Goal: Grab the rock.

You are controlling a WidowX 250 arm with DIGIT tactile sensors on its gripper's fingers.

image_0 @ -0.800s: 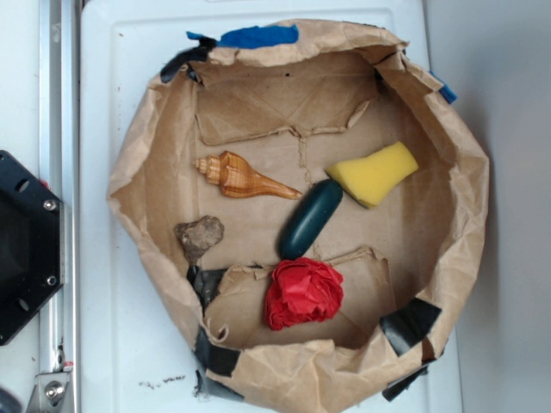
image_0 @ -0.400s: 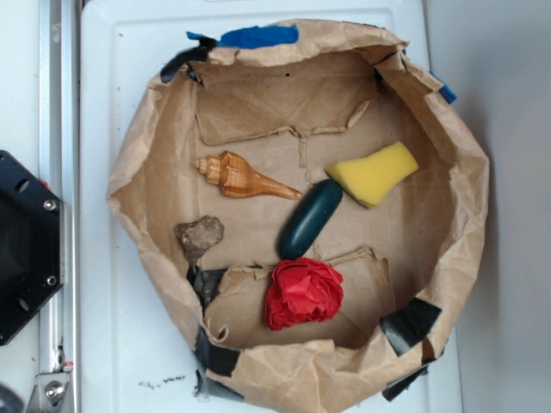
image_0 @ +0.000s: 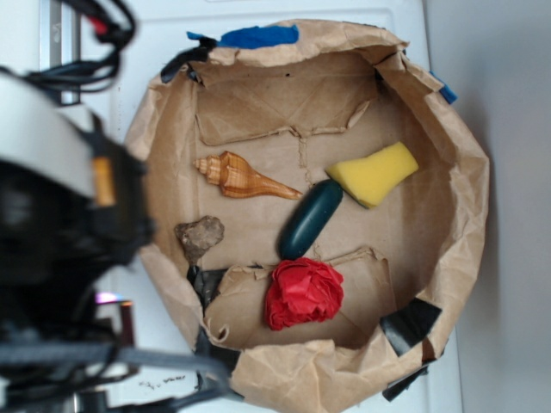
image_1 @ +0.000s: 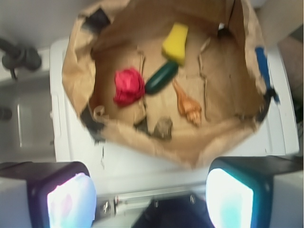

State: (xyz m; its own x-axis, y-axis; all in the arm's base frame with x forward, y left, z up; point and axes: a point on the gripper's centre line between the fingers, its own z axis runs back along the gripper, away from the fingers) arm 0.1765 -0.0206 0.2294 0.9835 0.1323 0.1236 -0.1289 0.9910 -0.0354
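Contents of a shallow brown paper bag (image_0: 465, 172) with rolled-down walls, patched with black and blue tape, resting on a white surface (image_0: 112, 52). Item one: the rock (image_0: 200, 236), a rough grey-brown lump, lying on the bag floor close to the wall on the arm's side, just beside a strip of black tape; in the wrist view the rock (image_1: 164, 127) sits nearest the camera of all the contents. Item two: a tan spiral shell (image_0: 244, 176), near the rock but apart from it. Item three: a dark green oblong (image_0: 311, 218), one end touching a yellow sponge (image_0: 374, 173). Item four: a crumpled red cloth (image_0: 302, 292), just beside the oblong's other end. The gripper (image_1: 151, 197) is outside the bag, over the white surface, well apart from the rock; its jaws stand spread wide, grasping nothing. The arm (image_0: 60, 224) appears blurred at the exterior view's edge.
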